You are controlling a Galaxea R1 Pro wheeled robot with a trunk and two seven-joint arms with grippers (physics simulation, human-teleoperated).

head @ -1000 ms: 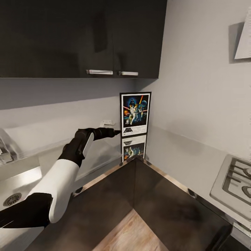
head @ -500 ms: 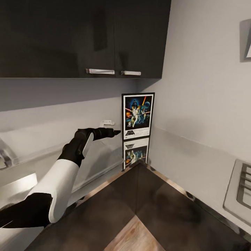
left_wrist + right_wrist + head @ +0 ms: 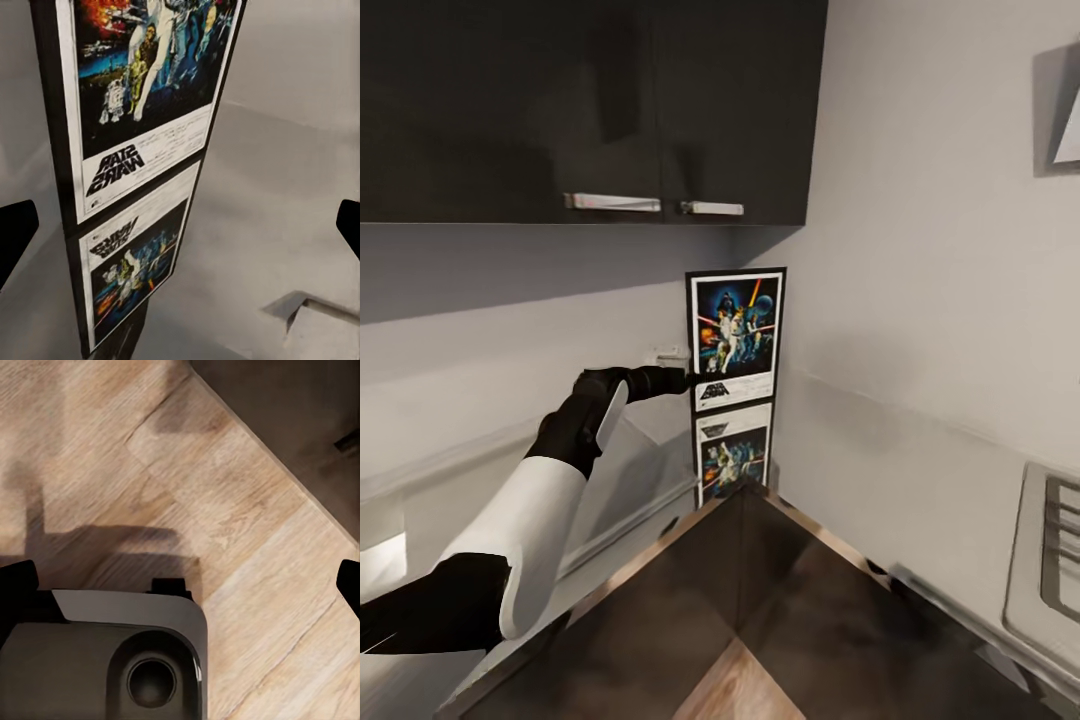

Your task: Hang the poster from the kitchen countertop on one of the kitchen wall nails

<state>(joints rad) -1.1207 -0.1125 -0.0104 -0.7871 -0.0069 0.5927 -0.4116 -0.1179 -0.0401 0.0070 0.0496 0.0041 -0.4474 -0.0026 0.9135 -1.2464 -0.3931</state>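
Since a second ago the whole head view has swung, so my camera moved; the poster (image 3: pixel 735 335) has closed in on my left claw (image 3: pixel 682 378), whose tip now meets its lower left edge. It stands upright in the corner of the pale surface (image 3: pixel 840 470), mirrored below. My left wrist view shows both fingers spread wide, released, gripping nothing. I judge the grasp comes next. My right claw (image 3: pixel 180 577) hangs released over wooden floor (image 3: pixel 247 495).

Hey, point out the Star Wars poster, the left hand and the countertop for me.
poster (image 3: pixel 733 335): head view, on the colourful printed artwork, upper half.
left hand (image 3: pixel 682 380): head view, at the dark fingertips beside the poster's lower left edge.
countertop (image 3: pixel 880 480): head view, on the bare pale grey surface right of the poster.
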